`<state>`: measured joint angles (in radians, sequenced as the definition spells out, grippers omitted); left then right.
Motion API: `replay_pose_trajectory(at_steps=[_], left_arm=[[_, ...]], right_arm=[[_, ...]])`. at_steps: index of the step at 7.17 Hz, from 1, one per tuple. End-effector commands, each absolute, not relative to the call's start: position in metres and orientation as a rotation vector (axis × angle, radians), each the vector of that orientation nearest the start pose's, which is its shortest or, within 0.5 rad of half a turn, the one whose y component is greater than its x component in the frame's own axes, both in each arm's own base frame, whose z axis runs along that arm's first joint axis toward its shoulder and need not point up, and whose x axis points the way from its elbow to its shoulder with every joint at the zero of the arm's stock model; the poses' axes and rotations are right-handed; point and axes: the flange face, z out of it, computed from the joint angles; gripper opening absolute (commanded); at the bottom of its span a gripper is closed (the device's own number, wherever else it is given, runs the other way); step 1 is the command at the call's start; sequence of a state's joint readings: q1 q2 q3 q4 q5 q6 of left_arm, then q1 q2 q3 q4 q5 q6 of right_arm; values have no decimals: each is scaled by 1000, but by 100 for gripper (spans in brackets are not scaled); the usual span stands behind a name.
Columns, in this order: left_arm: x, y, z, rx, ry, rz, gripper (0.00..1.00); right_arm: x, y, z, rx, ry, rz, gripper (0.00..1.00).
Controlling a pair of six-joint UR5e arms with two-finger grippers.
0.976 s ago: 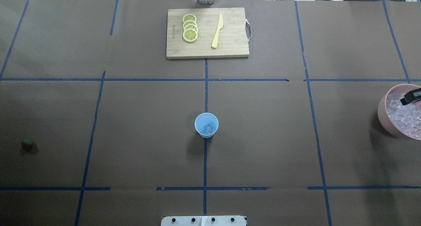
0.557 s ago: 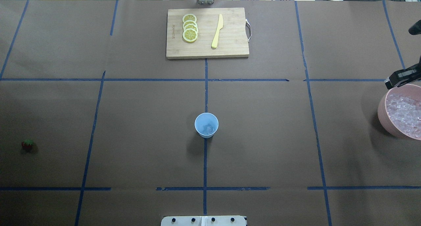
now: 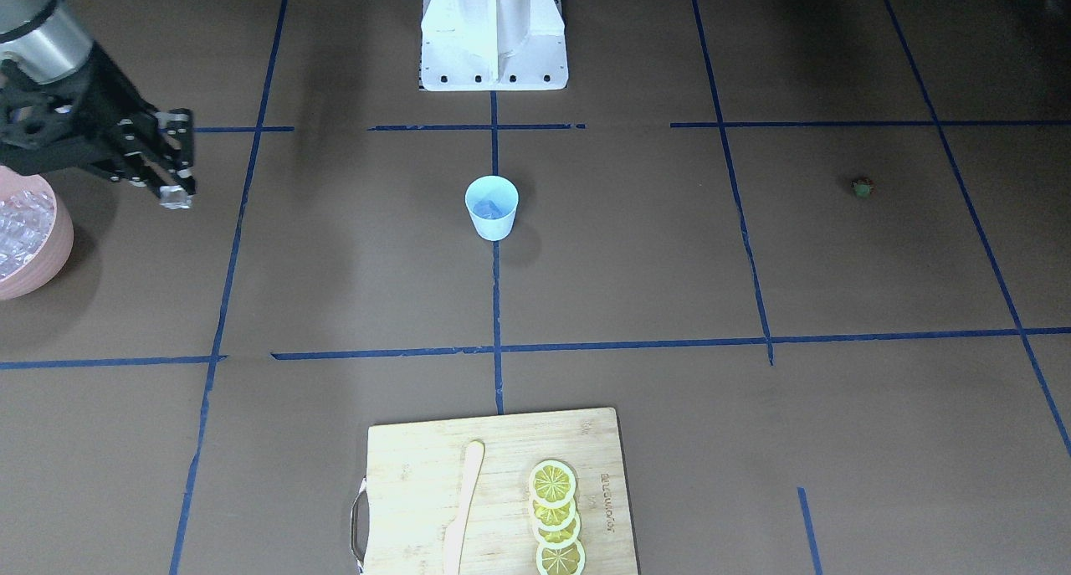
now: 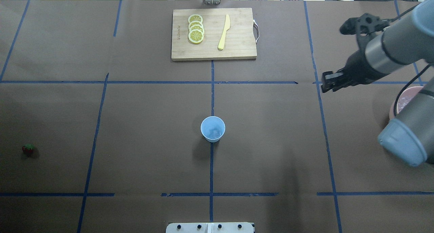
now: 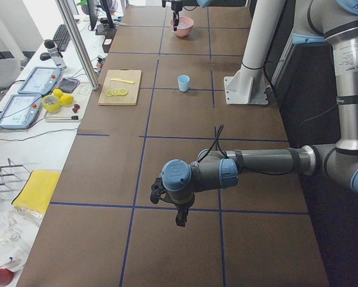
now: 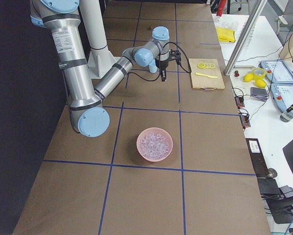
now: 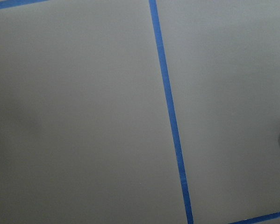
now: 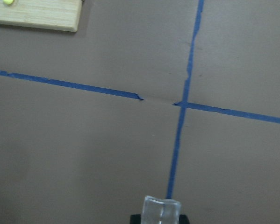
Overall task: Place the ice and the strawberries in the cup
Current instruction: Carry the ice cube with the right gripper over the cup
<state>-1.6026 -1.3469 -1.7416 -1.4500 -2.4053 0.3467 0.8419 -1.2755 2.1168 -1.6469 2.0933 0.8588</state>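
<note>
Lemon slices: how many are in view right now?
4. The lemon slices lie in one overlapping row on the cutting board, beside the yellow knife. Another could be hidden beneath the overlap.

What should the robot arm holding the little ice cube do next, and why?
Probably swing the right gripper across until it hangs over the small light-blue plastic cup: it pinches a clear glassy ice cube over the brown table, far from the cup.
</note>
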Motion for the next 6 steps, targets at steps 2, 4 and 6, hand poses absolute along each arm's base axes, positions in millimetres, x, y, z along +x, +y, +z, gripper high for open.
replay_pose_trajectory(at_steps=[2, 4, 6], left_arm=[[-72, -382, 680, -2, 850, 224, 100], [-71, -382, 680, -3, 850, 225, 100], [-71, -381, 680, -4, 850, 226, 100]], right_arm=[[-415, -395, 191, 174, -915, 19, 12], [-468, -367, 155, 175, -941, 54, 12], [-536, -372, 134, 174, -895, 98, 12]])
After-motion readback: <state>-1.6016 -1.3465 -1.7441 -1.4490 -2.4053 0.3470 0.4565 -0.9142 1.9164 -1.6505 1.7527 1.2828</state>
